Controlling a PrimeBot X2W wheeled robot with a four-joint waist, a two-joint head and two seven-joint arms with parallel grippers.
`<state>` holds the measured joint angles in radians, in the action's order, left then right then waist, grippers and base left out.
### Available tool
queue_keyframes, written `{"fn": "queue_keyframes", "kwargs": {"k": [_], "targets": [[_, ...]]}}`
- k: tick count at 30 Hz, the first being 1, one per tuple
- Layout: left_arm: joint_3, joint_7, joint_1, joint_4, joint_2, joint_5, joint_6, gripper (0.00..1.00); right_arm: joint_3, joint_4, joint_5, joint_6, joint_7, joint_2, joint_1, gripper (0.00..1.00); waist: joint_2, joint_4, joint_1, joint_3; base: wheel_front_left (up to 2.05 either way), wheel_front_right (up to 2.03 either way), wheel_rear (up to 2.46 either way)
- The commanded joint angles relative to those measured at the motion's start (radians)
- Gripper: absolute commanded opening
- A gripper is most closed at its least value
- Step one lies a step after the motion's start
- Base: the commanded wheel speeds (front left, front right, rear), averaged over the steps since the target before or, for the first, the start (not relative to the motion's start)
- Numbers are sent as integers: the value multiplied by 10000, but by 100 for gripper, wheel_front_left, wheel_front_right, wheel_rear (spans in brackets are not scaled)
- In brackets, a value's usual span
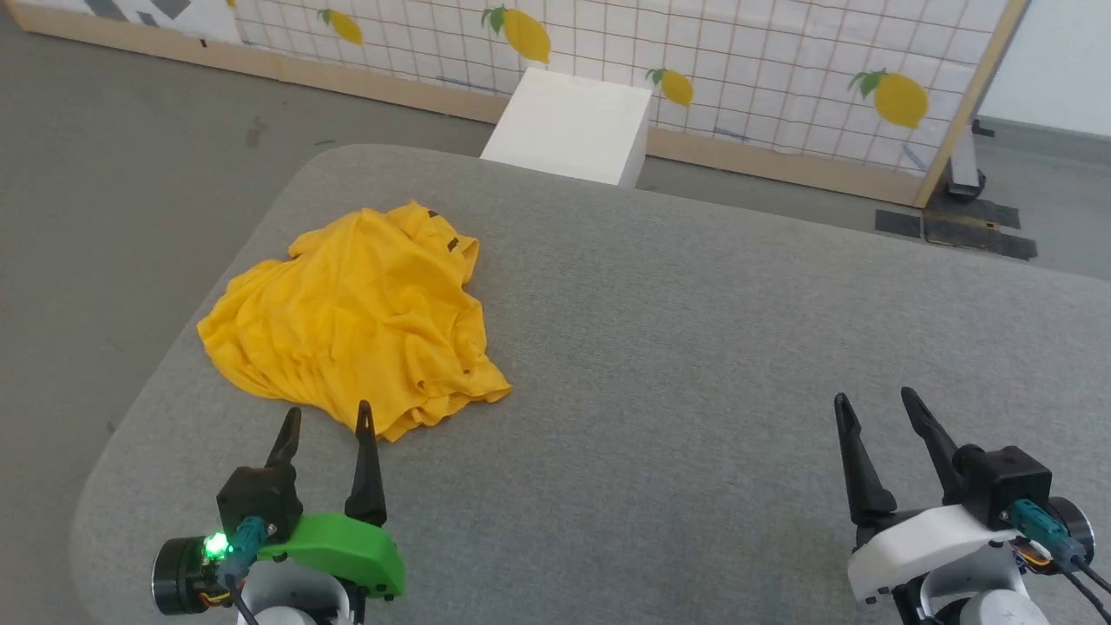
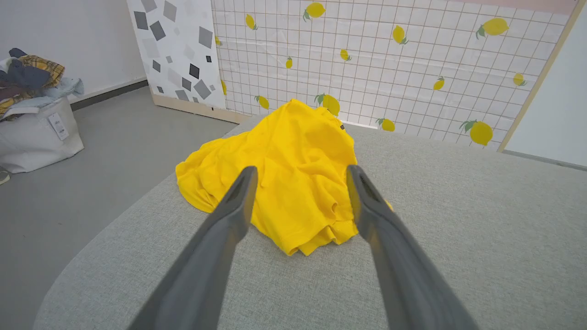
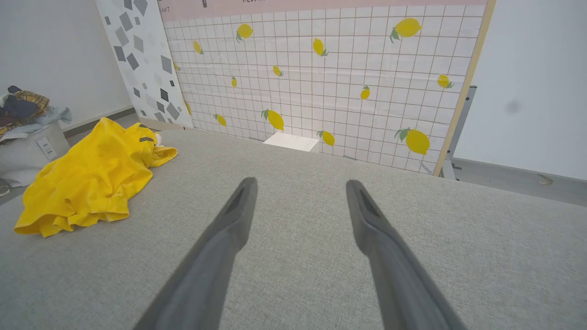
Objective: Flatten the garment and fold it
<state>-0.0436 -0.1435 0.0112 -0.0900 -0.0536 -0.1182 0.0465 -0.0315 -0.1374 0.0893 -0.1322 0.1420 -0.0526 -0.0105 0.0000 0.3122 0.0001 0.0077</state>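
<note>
fingers (image 1: 366, 473) splayed, left gripper (image 1: 330, 410) just beside garment (image 1: 356, 312)

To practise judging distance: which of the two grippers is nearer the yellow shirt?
The left gripper, with the green wrist cover: its fingertips are at the shirt's edge, while the right gripper stands far off.

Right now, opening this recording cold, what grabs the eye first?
A bright yellow T-shirt lies crumpled in a heap on the left part of the grey table. The left hand points, open, at its near edge; the right hand is open over bare surface far right.
</note>
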Motion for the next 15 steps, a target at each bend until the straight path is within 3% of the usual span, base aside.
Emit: {"fn": "queue_keyframes", "kwargs": {"k": [1,15], "targets": [[-23,-104,-90,-56,19,-192,91,100,16,-68,55,8,122,13,90,100,0,119,-1,7,0,0,0],[-118,-431,-83,-226,24,-394,207,100,50,-279,101,10,407,16,57,100,0,803,-1,-1,0,0,0]]}}
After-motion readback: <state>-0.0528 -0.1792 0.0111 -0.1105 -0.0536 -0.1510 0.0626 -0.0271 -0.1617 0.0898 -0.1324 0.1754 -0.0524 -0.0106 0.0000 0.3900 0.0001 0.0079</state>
